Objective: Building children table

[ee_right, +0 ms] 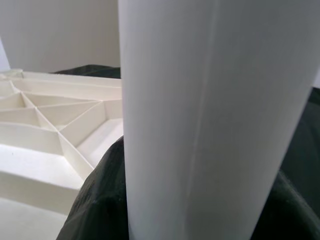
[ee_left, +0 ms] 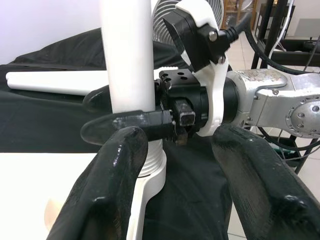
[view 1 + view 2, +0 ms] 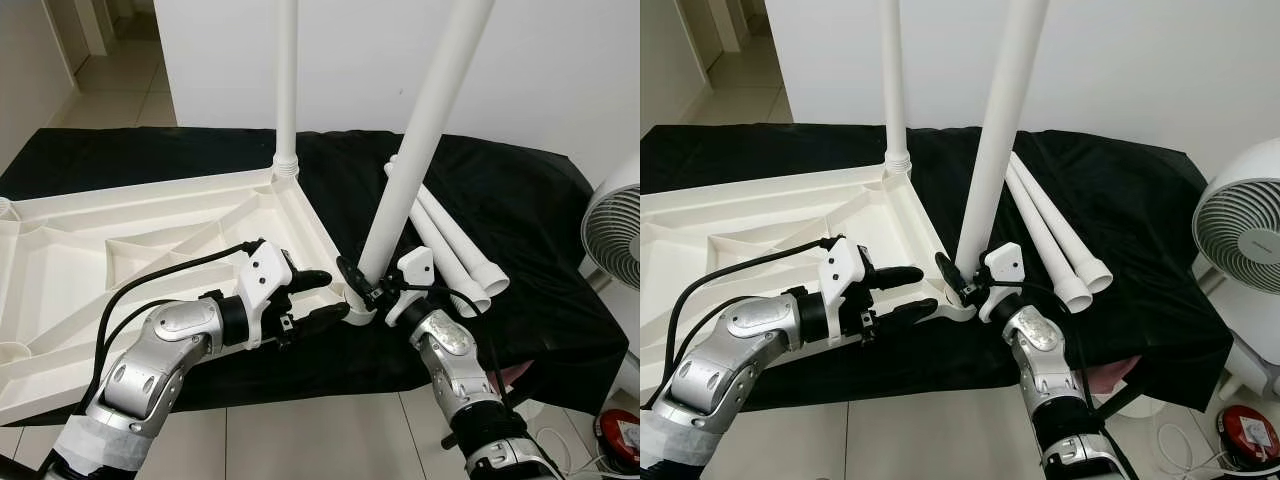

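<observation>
The white ribbed tabletop [image 3: 150,250] lies upside down on a black cloth. One white leg [image 3: 286,80] stands upright in its far corner socket. A second leg [image 3: 420,130] leans over the near corner socket [image 3: 358,316], its lower end at the socket. My right gripper [image 3: 366,287] is shut on this leg just above the socket; the leg [image 1: 210,120] looms close in the right wrist view. My left gripper [image 3: 325,298] stands open beside the same corner, holding nothing, its fingers [image 2: 120,180] pointing at the leg [image 2: 127,55].
Two loose white legs [image 3: 450,250] lie side by side on the black cloth [image 3: 520,200] right of the corner. A white fan [image 3: 615,230] stands at the right. A red object [image 3: 620,440] and cables lie on the tiled floor below.
</observation>
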{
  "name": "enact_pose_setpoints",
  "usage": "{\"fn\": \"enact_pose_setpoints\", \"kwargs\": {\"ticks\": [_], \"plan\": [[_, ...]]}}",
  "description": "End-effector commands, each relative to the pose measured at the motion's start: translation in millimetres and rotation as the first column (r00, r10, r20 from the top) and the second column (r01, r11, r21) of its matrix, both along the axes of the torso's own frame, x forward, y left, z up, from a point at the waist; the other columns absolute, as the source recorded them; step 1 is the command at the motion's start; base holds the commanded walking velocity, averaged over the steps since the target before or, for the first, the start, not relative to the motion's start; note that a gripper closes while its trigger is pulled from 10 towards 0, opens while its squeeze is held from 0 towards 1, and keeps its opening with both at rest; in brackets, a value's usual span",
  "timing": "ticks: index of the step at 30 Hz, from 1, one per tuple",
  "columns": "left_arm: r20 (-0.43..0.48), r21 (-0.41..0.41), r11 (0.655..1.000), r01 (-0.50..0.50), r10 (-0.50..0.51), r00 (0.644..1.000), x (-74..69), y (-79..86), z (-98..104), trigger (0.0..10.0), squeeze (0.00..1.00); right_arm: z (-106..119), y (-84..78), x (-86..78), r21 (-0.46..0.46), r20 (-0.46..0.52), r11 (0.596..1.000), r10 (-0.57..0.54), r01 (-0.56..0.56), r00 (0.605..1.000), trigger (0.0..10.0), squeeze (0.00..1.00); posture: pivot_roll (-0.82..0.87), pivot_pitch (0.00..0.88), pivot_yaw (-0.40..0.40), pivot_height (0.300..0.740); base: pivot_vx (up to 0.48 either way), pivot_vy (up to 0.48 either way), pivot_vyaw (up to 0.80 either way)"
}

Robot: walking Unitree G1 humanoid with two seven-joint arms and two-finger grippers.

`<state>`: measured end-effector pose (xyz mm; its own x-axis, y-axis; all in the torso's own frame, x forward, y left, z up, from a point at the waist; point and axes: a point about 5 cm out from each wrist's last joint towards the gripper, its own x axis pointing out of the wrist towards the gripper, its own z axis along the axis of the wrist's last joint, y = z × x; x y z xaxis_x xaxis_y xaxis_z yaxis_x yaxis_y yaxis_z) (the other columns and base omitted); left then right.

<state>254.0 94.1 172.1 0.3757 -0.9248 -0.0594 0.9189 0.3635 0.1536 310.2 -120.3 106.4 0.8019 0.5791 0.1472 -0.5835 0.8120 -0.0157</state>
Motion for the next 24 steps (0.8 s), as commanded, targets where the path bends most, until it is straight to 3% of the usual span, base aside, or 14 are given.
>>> {"fn": "enact_pose_setpoints", "kwargs": {"ticks": [1, 13, 20, 24], "plan": [[-0.009, 0.012, 0.999, 0.032, -0.032, 0.999, -3.7, -2.3, -1, 10.0, 0.00, -40, -7.9, -11.0, -0.009, -0.221, 0.999, -0.048, 0.047, 0.974, 10.0, 0.00, -0.02, 0.000, -0.029, 0.740, 0.000, 0.000, 0.00], [-0.013, 0.016, 0.999, 0.034, -0.034, 0.999, -5.4, -1.7, 0, 10.0, 0.00, -47, -9.3, -15.6, 0.043, -0.253, 0.992, -0.105, 0.119, 0.962, 10.0, 0.00, -0.02, 0.000, -0.023, 0.740, 0.000, 0.000, 0.00], [-0.012, 0.019, 0.999, 0.026, -0.026, 1.000, -4.7, 0.2, 0, 10.0, 0.00, -41, -7.9, -31.0, 0.010, -0.101, 0.996, -0.085, 0.086, 0.991, 10.0, 0.00, -0.02, 0.000, -0.019, 0.740, 0.000, 0.000, 0.00], [-0.012, 0.020, 0.999, 0.025, -0.025, 1.000, -4.3, 0.8, 1, 10.0, 0.00, -42, -6.4, -33.8, -0.018, -0.091, 0.997, -0.073, 0.071, 0.993, 10.0, 0.00, -0.02, 0.000, -0.015, 0.740, 0.000, 0.000, 0.00]]}}
